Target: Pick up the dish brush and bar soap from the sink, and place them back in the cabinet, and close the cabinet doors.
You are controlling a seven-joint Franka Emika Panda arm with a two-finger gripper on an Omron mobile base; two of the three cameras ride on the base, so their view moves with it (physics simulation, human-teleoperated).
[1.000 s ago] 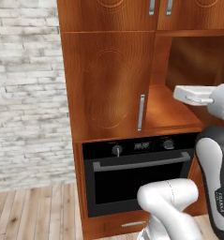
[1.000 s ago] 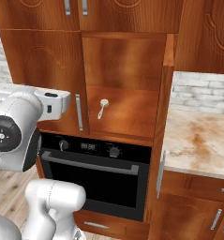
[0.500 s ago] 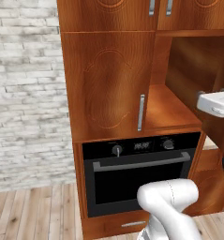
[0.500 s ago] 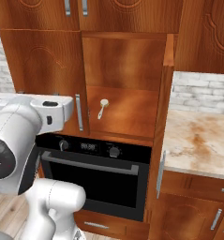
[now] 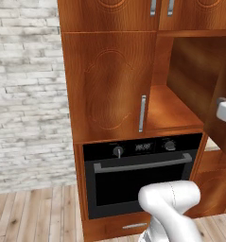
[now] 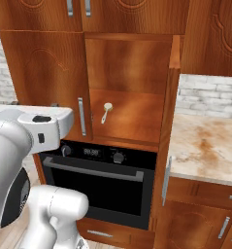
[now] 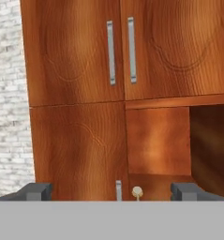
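— Brick wall (image 5: 24, 94) left, plank floor (image 5: 34, 215) below; nearest us, the gripper (image 7: 111, 191) with its jaws spread wide, nothing between them.

— And past it?

— Oven (image 6: 105, 182), then the cabinet (image 6: 132, 87) above it. Left door (image 5: 107, 85) shut, right door (image 6: 167, 116) swung open edge-on.

— The brush?

— Brush (image 6: 107, 111) lies on the shelf, near the shut door. Counter (image 6: 205, 146) sits off right.

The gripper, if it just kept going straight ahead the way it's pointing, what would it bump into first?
Probably the cabinet: the open gripper faces its closed left door, beside the open shelf compartment where the dish brush lies. Depth is unclear.
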